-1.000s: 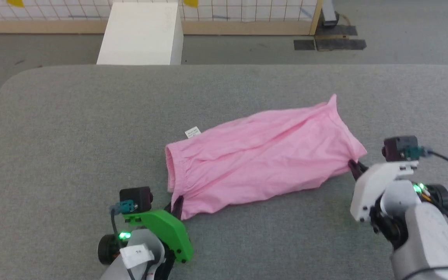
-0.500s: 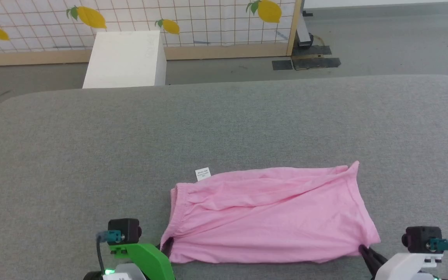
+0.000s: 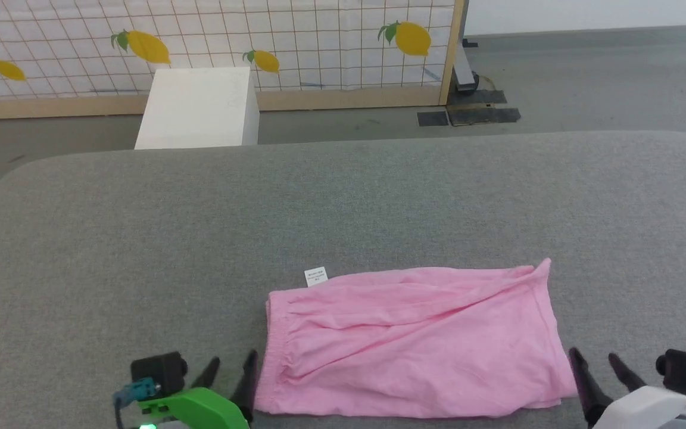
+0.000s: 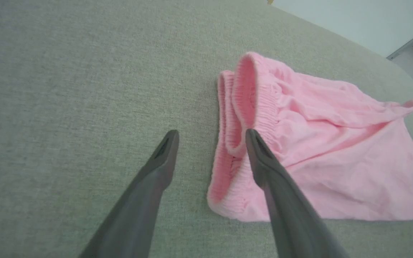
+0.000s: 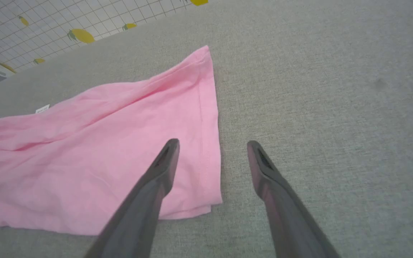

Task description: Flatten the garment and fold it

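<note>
Dark fingers of the left gripper and the right gripper rise from the bottom edge, which cuts off both arms; each pair stands apart and holds nothing. One garment, pink shorts, lies spread between them on the grey table, waistband just beside the left gripper, hem beside the right. One white label sticks out at its far edge, the print too small to read. Beyond stand one white box and a grid screen with four lemons.

Bright even light, soft shadows, sharp, wide-angle wrist views
</note>
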Motion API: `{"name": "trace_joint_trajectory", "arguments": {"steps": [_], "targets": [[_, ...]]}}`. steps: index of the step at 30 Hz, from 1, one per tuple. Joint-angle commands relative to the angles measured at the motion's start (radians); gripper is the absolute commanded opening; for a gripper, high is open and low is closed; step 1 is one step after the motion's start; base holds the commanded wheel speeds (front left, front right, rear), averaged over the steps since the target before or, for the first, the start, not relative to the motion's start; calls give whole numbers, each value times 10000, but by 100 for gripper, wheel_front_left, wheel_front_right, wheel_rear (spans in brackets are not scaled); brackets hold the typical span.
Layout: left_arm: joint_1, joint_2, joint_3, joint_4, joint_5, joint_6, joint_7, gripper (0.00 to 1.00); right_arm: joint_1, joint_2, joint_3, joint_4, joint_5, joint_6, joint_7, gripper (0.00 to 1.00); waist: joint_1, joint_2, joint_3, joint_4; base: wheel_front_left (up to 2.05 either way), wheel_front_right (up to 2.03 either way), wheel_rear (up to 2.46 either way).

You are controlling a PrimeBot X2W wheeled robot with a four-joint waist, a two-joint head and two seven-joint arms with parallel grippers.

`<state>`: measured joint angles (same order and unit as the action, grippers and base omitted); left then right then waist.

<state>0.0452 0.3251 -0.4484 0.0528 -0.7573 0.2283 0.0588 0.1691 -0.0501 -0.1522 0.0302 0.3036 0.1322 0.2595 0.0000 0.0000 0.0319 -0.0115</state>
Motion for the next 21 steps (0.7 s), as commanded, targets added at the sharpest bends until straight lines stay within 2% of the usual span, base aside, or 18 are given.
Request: {"name": "trace_joint_trajectory", "arguments": {"steps": [1, 6, 8, 13, 21], "targets": [[58, 15, 164, -51, 234, -120, -505, 100, -284, -2, -55, -42, -109, -15, -307, 100, 0, 0, -29, 50, 0, 0, 0], [-526, -13, 385, 250, 1040, -489, -2458, 100, -949, -2, -82, 410, -386, -15, -923, 100, 0, 0, 12, 175, 0, 0, 0], [-910, -73, 435, 481, 1371, -637, -2873, 100, -1308, -2, -71, 768, -521, -15, -957, 100, 0, 0, 50, 233, 0, 0, 0], [-1810, -417, 790, 1015, 2030, -1032, -3185, 100, -2262, -1, -93, 1990, -666, -15, -508, 100, 0, 0, 135, 345, 0, 0, 0], [-2263, -1169, 1902, 1181, 3332, -1512, -3202, 100, -3462, -1, -246, 4124, -733, -15, 1452, 100, 0, 0, 275, 425, 0, 0, 0]]}}
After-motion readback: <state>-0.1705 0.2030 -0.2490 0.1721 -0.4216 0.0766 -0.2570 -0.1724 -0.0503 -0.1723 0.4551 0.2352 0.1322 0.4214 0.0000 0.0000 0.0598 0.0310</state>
